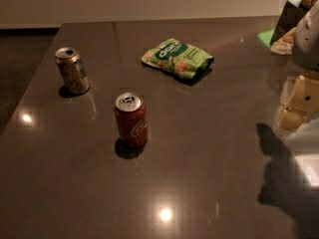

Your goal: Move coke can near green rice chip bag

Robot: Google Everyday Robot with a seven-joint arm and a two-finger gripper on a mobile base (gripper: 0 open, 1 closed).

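coke can point(131, 119) upright on worktop point(209, 148), ungrasped; green rice chip bag point(177, 59) well apart at 1 o'clock; hand point(298, 102) at 3 o'clock edge, open; whole move outstanding

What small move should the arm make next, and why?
Probably swing the gripper left toward the coke can. The can stands upright and untouched, apart from the chip bag, while the gripper hangs at the right edge, away from both.
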